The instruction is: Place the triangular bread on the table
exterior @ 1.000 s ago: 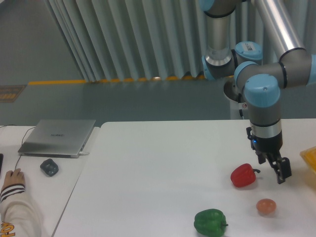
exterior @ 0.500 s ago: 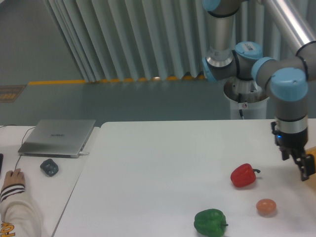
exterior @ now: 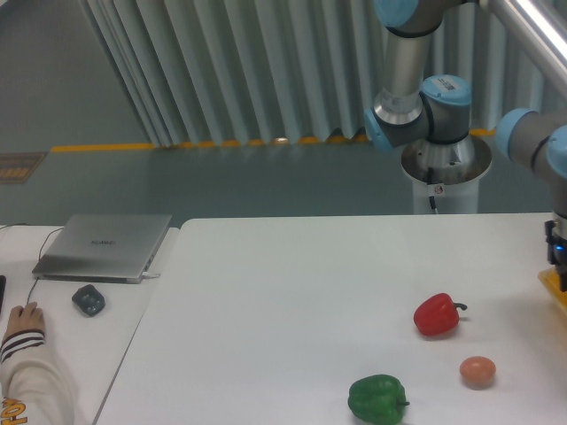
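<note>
Shifted rightward since the earlier frames: arm [exterior: 540,142], its wrist now cut by the right picture edge; the gripper lies outside the picture, so whether its fingers are spread or pressed together cannot be told.

Table [exterior: 292,301]: white, rectangular.
- Red pepper [exterior: 436,314], right of centre.
- Small orange-pink ball [exterior: 477,371], near the red pepper, toward the front.
- Green pepper [exterior: 376,398], at the front edge.
- Yellow item [exterior: 557,288], at the right edge, mostly cropped.

Triangular bread: not identifiable anywhere in view.

Adjoining desk [exterior: 62,336], left: silver laptop [exterior: 104,246], closed; dark mouse [exterior: 88,299]; person's hand [exterior: 22,319].
</note>
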Robot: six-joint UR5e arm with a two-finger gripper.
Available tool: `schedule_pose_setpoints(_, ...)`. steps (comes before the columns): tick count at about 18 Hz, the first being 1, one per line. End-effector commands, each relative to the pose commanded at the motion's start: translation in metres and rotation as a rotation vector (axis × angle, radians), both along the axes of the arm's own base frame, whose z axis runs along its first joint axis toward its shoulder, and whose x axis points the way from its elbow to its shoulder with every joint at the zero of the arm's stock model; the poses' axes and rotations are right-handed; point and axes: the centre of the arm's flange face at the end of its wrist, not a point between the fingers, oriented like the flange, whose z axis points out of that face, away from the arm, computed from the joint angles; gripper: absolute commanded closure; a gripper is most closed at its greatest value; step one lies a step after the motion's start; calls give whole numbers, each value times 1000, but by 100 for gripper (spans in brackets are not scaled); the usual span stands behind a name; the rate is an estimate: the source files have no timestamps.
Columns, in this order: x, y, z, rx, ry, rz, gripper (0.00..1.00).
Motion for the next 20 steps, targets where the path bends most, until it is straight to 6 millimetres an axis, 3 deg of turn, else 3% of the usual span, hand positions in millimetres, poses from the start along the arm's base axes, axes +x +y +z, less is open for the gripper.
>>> schedule_pose_setpoints(1,-11,-14,-1,2,-3,26,0)
schedule_pose_setpoints(4,-31,-30,-15,-17,-16,24,0)
schedule_pose_setpoints(7,-44,-37,-29,-29,-31,40,0)
schedule_pose_setpoints(11,-60,-36,-44,-28,-30,45,0)
schedule_pose_setpoints(20,-75,-28,-65,-63,3,48,0)
